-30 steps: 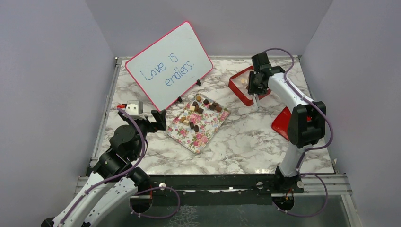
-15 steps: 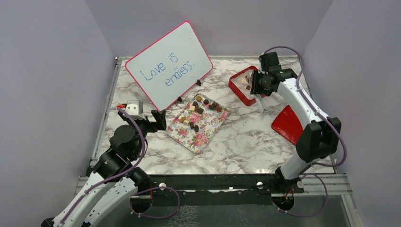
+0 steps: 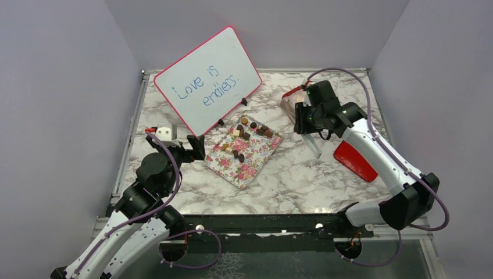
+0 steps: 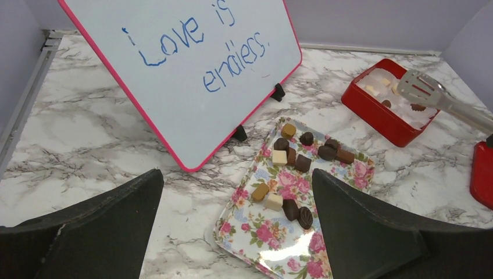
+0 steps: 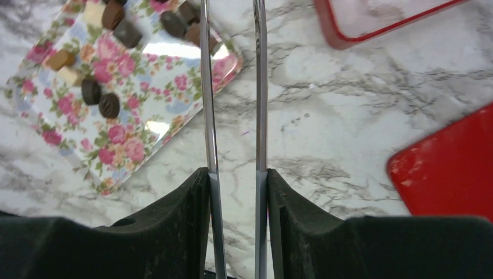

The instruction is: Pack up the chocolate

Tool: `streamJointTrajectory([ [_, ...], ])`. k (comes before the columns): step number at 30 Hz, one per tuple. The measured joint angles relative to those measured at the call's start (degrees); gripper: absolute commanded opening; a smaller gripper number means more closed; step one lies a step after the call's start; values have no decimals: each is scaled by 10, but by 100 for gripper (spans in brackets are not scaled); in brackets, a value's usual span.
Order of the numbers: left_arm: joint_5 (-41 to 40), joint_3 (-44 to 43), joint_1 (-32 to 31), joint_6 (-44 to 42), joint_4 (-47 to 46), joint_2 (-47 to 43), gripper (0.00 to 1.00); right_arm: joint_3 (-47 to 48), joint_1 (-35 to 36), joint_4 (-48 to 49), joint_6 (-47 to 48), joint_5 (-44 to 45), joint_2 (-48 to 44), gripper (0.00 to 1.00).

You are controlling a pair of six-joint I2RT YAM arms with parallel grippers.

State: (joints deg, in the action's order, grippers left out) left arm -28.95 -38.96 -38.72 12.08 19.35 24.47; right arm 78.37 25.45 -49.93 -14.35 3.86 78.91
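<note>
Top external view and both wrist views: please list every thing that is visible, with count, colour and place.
whiteboard: one, white, pink frame, far left, standing.
floral tray: one, pink-flowered, table middle.
red box: one, red, far right.
chocolate: about thirteen, dark brown, mid-brown, cream, on the floral tray; a few more in the red box.
red lid: one, red, near right.
tongs: one, silver, raised near the red box.
table: one, grey-white marble.
left gripper: black, open, empty, left of the floral tray.
right gripper: black, shut on the tongs.
</note>
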Motion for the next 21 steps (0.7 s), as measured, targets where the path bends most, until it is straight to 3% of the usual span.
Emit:
streamJointTrajectory([
  [13, 0, 0, 0, 0, 0, -3, 99, -33, 230, -22, -111, 56, 14, 41],
  [21, -2, 0, 0, 0, 0, -18, 99, 8, 357, -47, -173, 111, 125, 43],
])
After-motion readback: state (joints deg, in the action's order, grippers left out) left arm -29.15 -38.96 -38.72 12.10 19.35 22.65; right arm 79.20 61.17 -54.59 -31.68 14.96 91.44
